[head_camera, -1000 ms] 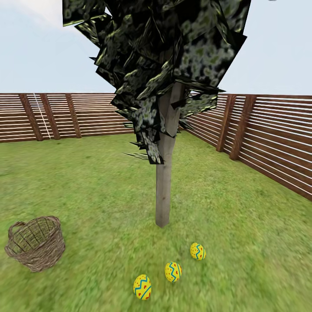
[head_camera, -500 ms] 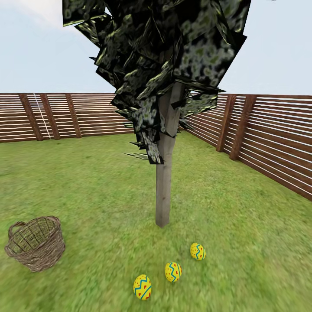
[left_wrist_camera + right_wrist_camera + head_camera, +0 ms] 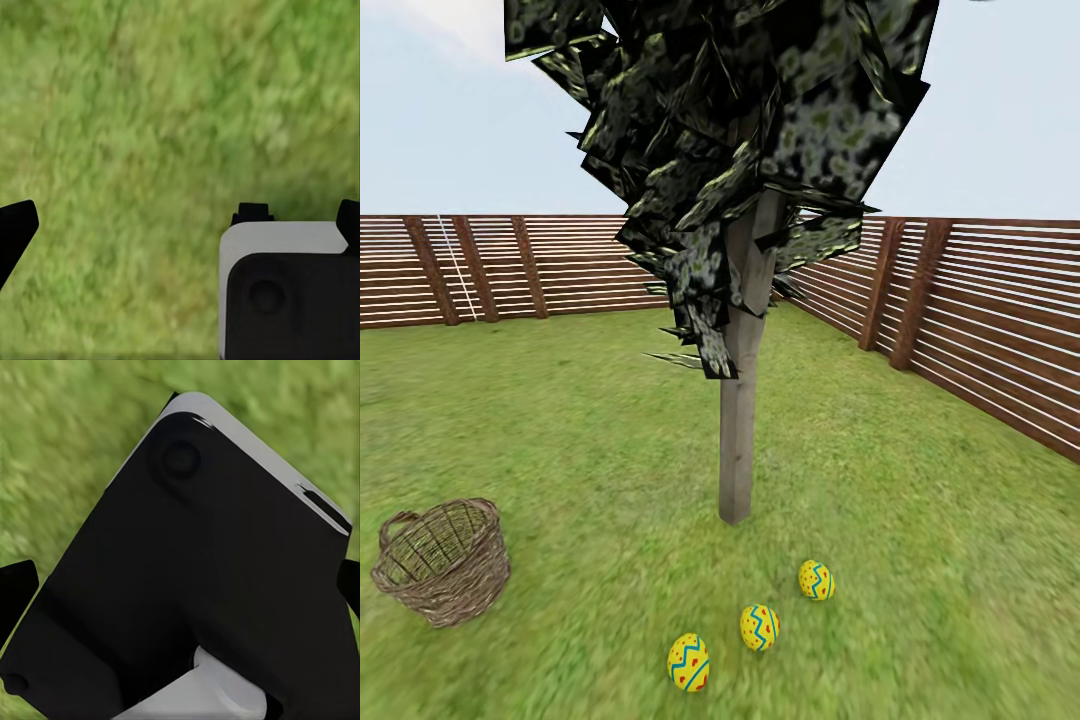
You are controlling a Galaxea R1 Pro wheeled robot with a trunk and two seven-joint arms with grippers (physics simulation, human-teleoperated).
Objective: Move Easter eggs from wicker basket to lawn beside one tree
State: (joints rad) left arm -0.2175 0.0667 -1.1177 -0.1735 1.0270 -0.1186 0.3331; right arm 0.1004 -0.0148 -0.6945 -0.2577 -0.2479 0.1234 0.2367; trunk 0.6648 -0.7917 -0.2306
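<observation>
Three Easter eggs (image 3: 759, 627) on lawn (image 3: 920, 520) beside tree (image 3: 738, 440).
Wicker basket (image 3: 444, 562) empty, well apart. Finger spread, both arms: open wide in wrist views.

A fenced garden: green lawn (image 3: 560, 420), a tree (image 3: 738, 440), brown slatted fence (image 3: 980, 320), open sky.

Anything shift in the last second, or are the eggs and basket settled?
Nothing visibly changed in the head view. The three Easter eggs lie on the lawn in the same spots in front of the tree, and the wicker basket stands apart from them, with no egg visible inside.
</observation>
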